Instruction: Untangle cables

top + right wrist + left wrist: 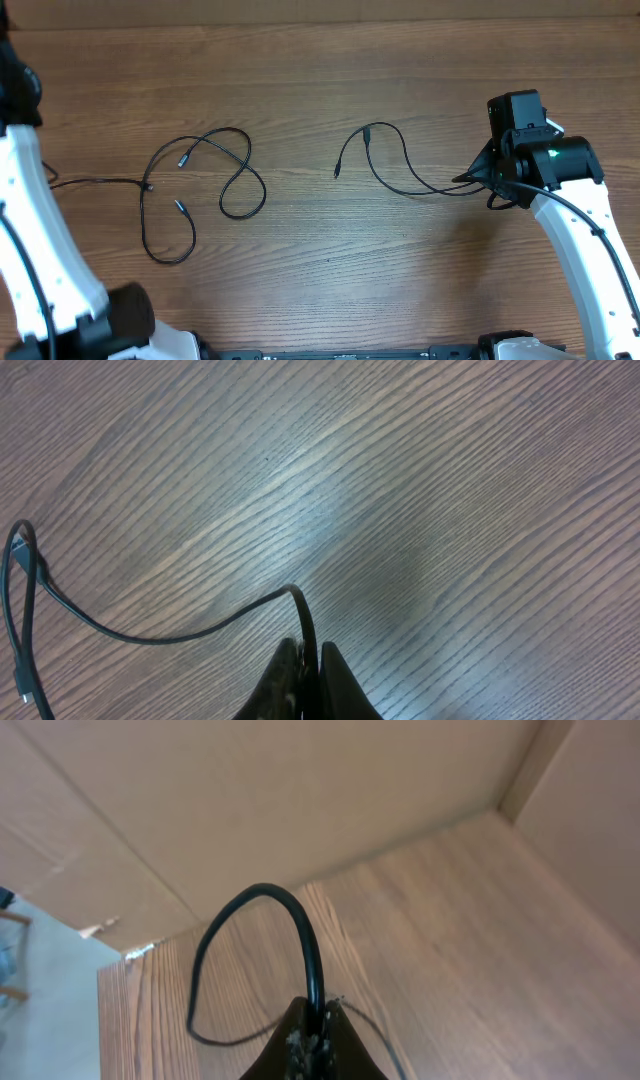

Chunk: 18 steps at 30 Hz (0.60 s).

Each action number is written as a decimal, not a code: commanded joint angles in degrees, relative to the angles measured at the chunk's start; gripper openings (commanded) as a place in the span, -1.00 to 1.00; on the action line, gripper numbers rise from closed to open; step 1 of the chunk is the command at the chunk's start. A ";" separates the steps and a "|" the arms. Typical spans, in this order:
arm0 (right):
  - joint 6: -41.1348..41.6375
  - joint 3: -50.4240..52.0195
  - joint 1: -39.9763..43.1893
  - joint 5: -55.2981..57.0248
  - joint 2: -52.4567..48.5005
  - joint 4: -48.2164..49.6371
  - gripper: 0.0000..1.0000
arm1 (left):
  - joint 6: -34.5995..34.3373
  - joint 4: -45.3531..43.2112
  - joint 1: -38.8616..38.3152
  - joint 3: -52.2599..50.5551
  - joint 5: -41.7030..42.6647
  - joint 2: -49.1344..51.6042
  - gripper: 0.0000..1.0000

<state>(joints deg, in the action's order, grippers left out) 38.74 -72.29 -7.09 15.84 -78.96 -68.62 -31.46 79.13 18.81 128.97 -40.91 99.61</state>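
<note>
Black cord lies in three lengths on the wooden bench [330, 60]. The left cable [148, 186] crosses itself in loose loops, and the right cable [160, 640] makes an open curve well apart from it. The right tool [308, 678] is clamped on its cable's middle. The left tool [310, 1042] pinches a black cord, seemingly a third cable. I'd say the separating isn't done; next, those loops need drawing out gently so the crossings don't tighten.
</note>
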 commanded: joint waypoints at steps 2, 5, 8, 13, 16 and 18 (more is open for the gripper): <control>-0.24 -0.79 0.42 0.59 1.38 -0.26 -0.92 | -0.94 -0.09 0.35 0.46 0.50 5.31 -0.88; -0.24 -0.79 0.42 0.57 1.38 -0.28 -0.92 | -1.57 -0.04 1.29 0.46 1.51 9.20 -0.86; -0.24 -0.79 0.42 0.57 1.38 -0.33 -0.92 | -1.55 -0.04 2.97 0.46 4.13 11.82 -0.85; -0.22 -0.79 0.42 0.57 1.38 -0.66 -0.92 | -1.53 0.35 7.89 0.46 12.85 14.40 -0.27; -0.24 -0.79 0.42 0.57 1.38 -0.76 -0.92 | -0.59 0.35 9.20 0.46 20.37 14.27 0.18; -0.24 -0.79 0.42 0.57 1.38 -0.98 -0.92 | 0.81 0.39 8.63 0.46 27.82 14.27 0.19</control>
<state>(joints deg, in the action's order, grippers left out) 38.76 -72.29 -7.09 15.86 -78.96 -69.60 -32.03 79.35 28.14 128.95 -24.32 113.95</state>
